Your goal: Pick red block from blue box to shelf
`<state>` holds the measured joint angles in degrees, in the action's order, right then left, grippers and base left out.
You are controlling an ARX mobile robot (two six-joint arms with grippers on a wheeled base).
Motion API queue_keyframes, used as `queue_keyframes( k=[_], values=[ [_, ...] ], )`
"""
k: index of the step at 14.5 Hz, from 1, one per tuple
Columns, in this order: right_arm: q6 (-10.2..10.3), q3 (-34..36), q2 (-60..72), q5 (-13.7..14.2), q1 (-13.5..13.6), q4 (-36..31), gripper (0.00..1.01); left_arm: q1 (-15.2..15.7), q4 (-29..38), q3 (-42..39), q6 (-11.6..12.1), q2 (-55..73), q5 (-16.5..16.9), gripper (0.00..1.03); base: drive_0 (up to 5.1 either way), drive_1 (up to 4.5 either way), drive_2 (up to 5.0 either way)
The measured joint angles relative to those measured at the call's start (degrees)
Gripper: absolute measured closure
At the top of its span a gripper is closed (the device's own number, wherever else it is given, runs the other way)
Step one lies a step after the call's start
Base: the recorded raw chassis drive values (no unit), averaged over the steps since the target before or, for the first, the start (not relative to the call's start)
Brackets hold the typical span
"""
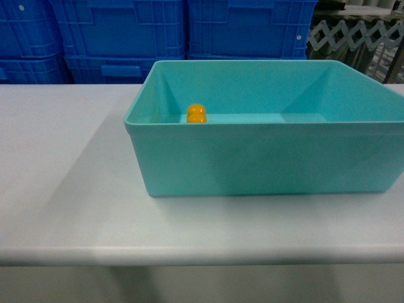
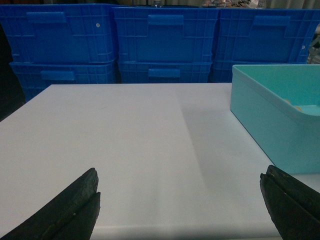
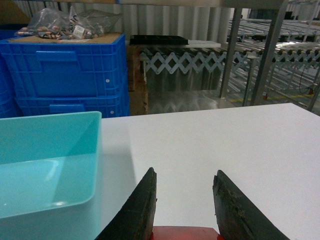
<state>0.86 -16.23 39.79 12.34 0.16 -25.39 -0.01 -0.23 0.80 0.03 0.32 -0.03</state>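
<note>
Clearly the right gripper (image 3: 184, 205) has its jaws clamped on the red block (image 3: 182, 233), over the worktop (image 3: 240, 150) beside the blue box (image 3: 47, 165); the left gripper (image 2: 180, 200) hangs with jaws wide apart, empty.

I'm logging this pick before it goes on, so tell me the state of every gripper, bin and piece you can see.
Left gripper: open, empty, above the table.
Right gripper: shut on the red block, it seems.
Red block: between the right fingers, mostly cut off by the frame.
Blue box: upright on the table.
Orange piece: resting inside the blue box.
Blue crates: stacked behind the table.
</note>
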Motion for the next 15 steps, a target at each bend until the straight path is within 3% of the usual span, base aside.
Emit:
queue_keyframes(
  k=[2, 8, 9, 13, 15],
  values=[
    [0.0, 0.0, 0.4, -0.5, -2.1, -0.2, 0.73, 0.0, 0.0, 0.0, 0.0, 0.0, 0.0, 0.05, 0.0, 0.00, 0.0],
    [0.0, -0.2, 0.6, -1.3, -1.7, 0.2, 0.73, 0.0, 0.0, 0.0, 0.0, 0.0, 0.0, 0.05, 0.0, 0.00, 0.0],
    [0.0, -0.2, 0.6, -2.4, -1.5, 0.0, 0.73, 0.0, 0.0, 0.0, 0.0, 0.0, 0.0, 0.05, 0.0, 0.00, 0.0],
    [-2.0, -0.2, 0.6, -11.5, -0.2, -0.4, 0.73, 0.0, 0.0, 0.0, 0.0, 0.0, 0.0, 0.05, 0.0, 0.00, 0.0],
    [-2.4, -0.2, 1.3, -12.2, -0.7, -1.4, 0.73, 0.0, 0.0, 0.0, 0.0, 0.0, 0.0, 0.05, 0.0, 0.00, 0.0]
  ],
)
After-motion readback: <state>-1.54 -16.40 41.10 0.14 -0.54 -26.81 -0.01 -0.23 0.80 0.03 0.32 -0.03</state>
